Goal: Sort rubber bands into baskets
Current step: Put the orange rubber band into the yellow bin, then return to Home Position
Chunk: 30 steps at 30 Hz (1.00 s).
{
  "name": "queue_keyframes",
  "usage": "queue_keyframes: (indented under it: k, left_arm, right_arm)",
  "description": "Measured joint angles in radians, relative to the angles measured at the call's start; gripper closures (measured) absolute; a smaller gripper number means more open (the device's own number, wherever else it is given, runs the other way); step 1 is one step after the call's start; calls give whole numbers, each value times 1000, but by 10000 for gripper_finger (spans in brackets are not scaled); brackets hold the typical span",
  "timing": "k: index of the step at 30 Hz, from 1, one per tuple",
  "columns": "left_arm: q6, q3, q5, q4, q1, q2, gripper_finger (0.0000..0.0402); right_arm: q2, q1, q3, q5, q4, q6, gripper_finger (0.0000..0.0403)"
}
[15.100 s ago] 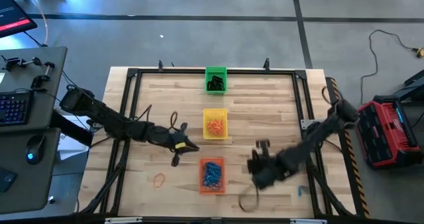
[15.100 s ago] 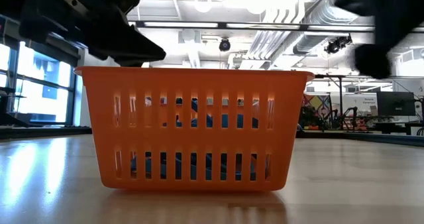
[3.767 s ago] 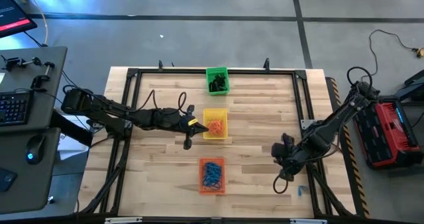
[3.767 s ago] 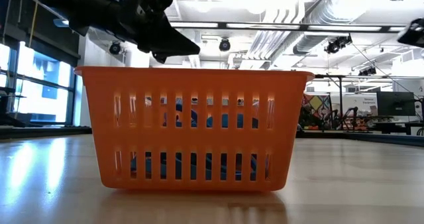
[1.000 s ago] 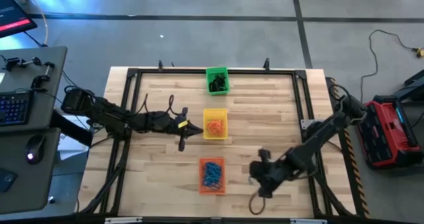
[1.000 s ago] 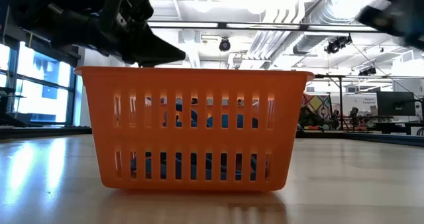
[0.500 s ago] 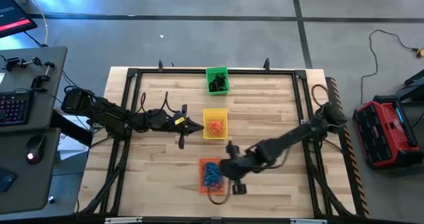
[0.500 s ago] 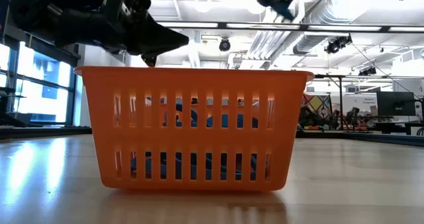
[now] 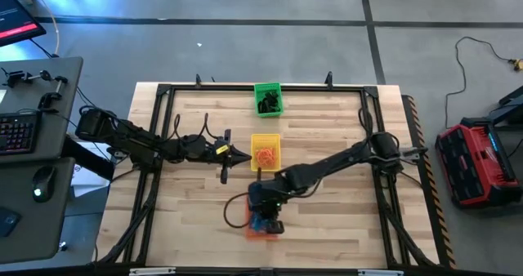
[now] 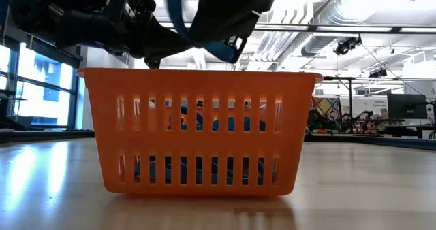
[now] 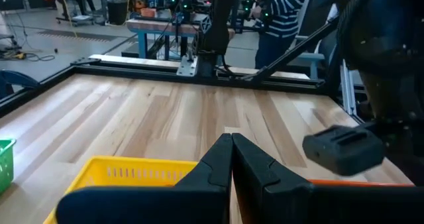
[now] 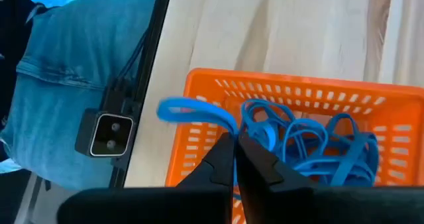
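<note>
My right gripper (image 9: 261,204) hangs over the orange basket (image 9: 261,216), shut on a blue rubber band (image 12: 193,109). The basket holds several blue bands (image 12: 311,144) and stands near the table's near edge. In the low view the held band (image 10: 176,15) shows above the basket's rim (image 10: 197,73). My left gripper (image 9: 243,155) is shut and empty beside the left side of the yellow basket (image 9: 265,153), which holds orange bands. The green basket (image 9: 267,99) with black bands stands at the far edge. My right gripper pinches the blue band at one end of its loop (image 12: 228,126) between its two fingertips, coming from above. The rest of the loop sticks out sideways past the basket's rim. The band is lifted clear, above the basket.
Black frame rails (image 9: 163,92) run around the wooden table. A person in blue jeans (image 12: 79,65) stands at the near edge, and another person (image 11: 281,12) stands beyond the table. A red case (image 9: 482,162) lies on the floor to the right.
My right gripper has swept from the near right part of the table toward the middle, carrying the blue band, and now hangs over the orange basket.
</note>
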Motion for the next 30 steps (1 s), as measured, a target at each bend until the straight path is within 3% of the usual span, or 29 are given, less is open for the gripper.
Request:
queue_keyframes:
  k: [11, 24, 27, 30]
  left_arm:
    - [-1, 0, 10, 3, 0, 0, 401]
    - [21, 0, 10, 2, 0, 0, 401]
    - [33, 0, 17, 11, 0, 0, 401]
    - [34, 0, 52, 13, 1, 0, 401]
  right_arm:
    - [2, -22, 0, -32, 0, 18, 399]
    - [2, -22, 0, -36, -13, 36, 317]
    - [-13, -22, 0, -29, -65, 1, 325]
    - [-41, -15, 0, 85, -130, -71, 362]
